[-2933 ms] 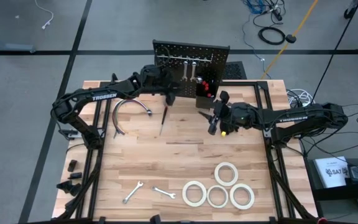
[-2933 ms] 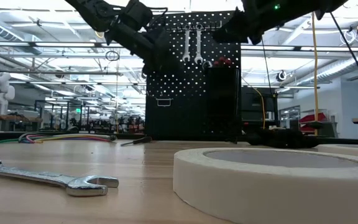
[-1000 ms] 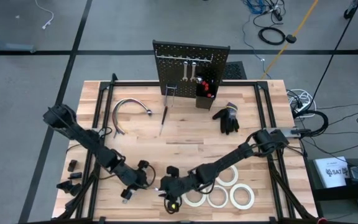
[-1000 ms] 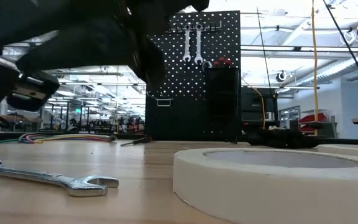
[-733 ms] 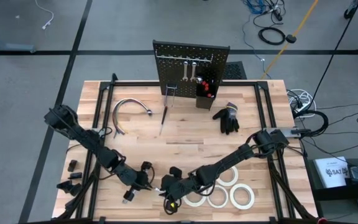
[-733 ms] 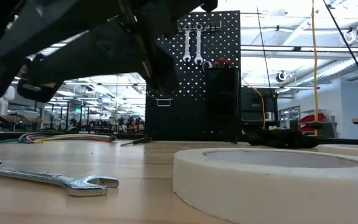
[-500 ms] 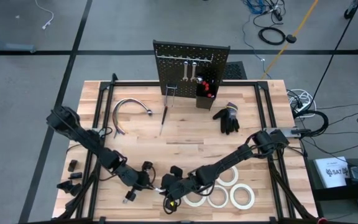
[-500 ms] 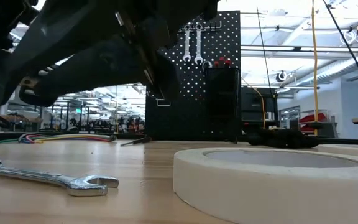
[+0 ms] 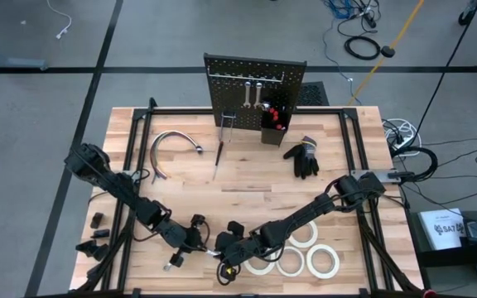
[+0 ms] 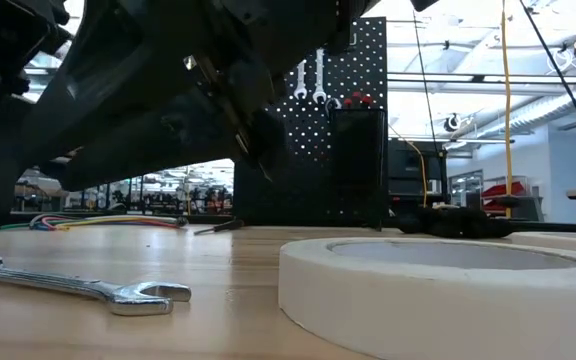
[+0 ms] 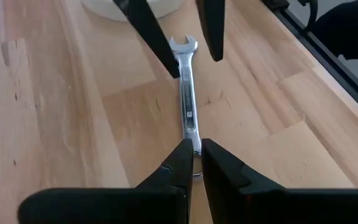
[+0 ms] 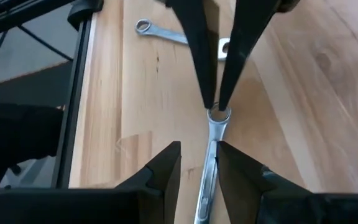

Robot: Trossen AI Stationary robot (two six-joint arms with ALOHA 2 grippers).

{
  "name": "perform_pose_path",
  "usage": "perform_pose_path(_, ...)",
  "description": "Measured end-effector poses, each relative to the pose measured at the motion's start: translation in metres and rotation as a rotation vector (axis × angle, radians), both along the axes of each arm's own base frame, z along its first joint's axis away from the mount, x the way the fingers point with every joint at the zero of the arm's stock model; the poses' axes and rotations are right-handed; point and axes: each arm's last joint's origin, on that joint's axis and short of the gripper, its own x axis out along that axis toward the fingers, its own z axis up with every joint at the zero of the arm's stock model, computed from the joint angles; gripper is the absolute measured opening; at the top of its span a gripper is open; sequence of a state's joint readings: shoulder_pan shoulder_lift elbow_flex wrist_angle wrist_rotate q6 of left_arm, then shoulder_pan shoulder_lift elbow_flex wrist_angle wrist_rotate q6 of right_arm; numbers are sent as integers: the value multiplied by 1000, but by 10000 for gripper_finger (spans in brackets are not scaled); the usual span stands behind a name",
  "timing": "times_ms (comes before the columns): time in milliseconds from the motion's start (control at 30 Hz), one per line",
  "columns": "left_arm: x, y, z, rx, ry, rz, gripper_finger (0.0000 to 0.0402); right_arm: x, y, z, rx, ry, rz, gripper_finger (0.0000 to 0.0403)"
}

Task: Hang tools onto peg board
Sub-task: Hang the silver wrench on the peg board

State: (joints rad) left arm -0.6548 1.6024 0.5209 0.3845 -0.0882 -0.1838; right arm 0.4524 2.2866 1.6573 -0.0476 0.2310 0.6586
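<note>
At the near edge of the light wooden table (image 9: 247, 207), your two grippers meet over one small silver combination wrench (image 11: 188, 106). Your left gripper (image 11: 194, 146) is clenched on the ring end of that wrench, its two dark fingers pinched almost together. Your right gripper (image 12: 197, 149) faces it from the other side, fingers parted and straddling the shaft near the open-jawed end, with a gap visible on either side. Whether the wrench rests on the planks or is raised just off them cannot be told.

A second silver wrench (image 12: 166, 32) lies flat on the wood just beside, toward the table's left. Four white tape rolls (image 9: 290, 261) sit clustered near the right arm, at the front right of the table.

At the far edge stands the upright black perforated peg board (image 9: 255, 70). Two silver wrenches hang side by side (image 9: 253, 93) from its top hooks, and red-handled tools stand in its small black bin (image 9: 273, 122). In front of the board lie a thin red-and-black screwdriver (image 9: 218, 159), a curved bundle of coloured wires and a black glove (image 9: 302, 157), all well apart from your grippers.
</note>
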Motion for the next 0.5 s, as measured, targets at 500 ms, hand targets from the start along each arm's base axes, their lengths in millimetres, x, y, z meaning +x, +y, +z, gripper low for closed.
perform_pose_path(500,3,-3,-21,-3,62,22,33,-2,0,-16,-45,55,-19,98)
